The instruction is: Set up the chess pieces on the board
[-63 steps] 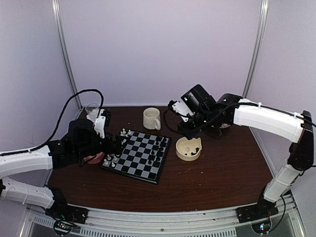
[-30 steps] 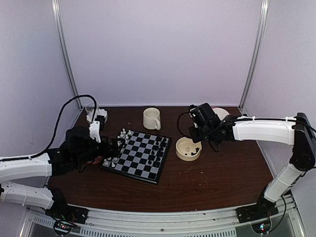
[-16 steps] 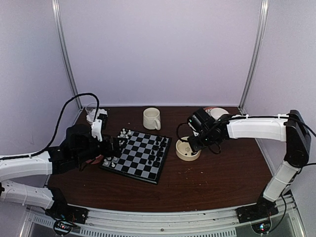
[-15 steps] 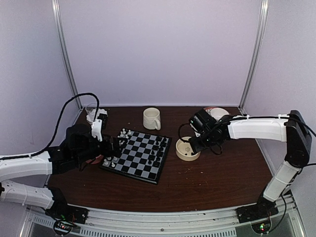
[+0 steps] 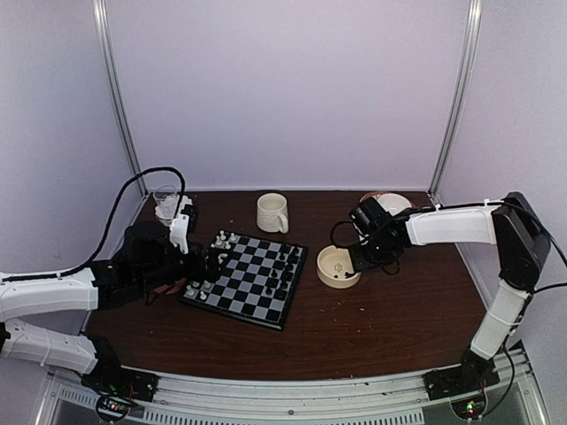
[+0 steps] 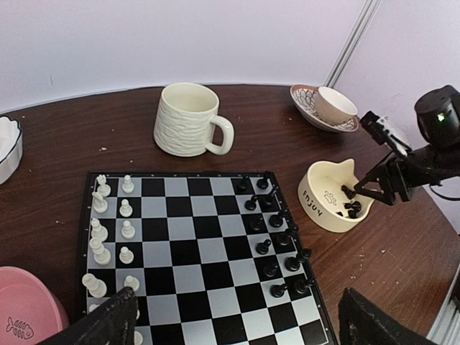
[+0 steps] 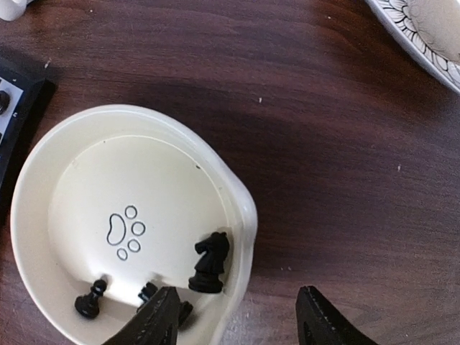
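Observation:
The board [image 5: 259,285] lies left of centre, with white chess pieces [image 6: 126,208] along its left files and black chess pieces [image 6: 277,221] along its right files. More black pieces lie in a cream paw-print bowl [image 7: 86,180]: a knight [image 7: 209,262] leans against the wall and a pawn [image 7: 90,300] lies by it. My right gripper [image 7: 237,320] is open and low over the bowl's rim, one finger inside and one outside, the knight just ahead. My left gripper [image 6: 241,327] hangs wide open over the board's near edge and holds nothing.
A cream mug [image 5: 272,212] stands behind the board. A pink bowl [image 6: 25,310] sits by the board's left corner. A patterned plate [image 6: 307,100] with a small bowl on it is at the back right. A glass dish [image 5: 166,199] is at the back left.
My right gripper has come down and to the right, to the cream bowl's rim, and its jaws have spread wider. The left arm has barely moved.

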